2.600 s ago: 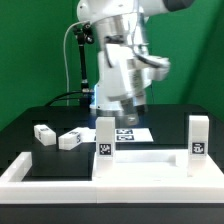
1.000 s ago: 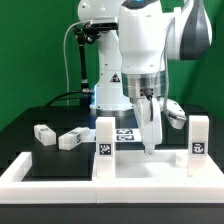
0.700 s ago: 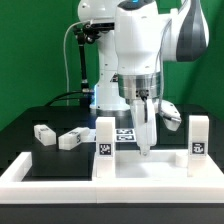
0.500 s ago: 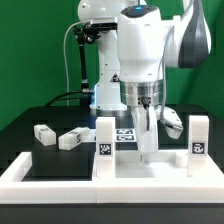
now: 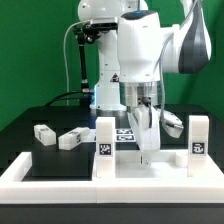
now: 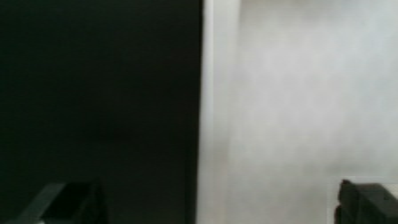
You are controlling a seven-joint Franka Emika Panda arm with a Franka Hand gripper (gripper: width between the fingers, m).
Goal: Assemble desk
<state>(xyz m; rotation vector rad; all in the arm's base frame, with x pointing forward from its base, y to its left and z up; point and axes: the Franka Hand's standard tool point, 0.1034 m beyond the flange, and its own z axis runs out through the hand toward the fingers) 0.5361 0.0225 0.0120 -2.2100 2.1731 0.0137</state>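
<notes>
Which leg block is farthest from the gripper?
The leg block at the exterior view's far left, lying on the black table; the other three are closer to the gripper.

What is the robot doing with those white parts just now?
The arm's gripper hangs low over the edge of the tabletop panel, fingers apart and holding nothing. Two upright legs stand on the panel, one on each side of the gripper. Two loose legs lie on the black table.
</notes>
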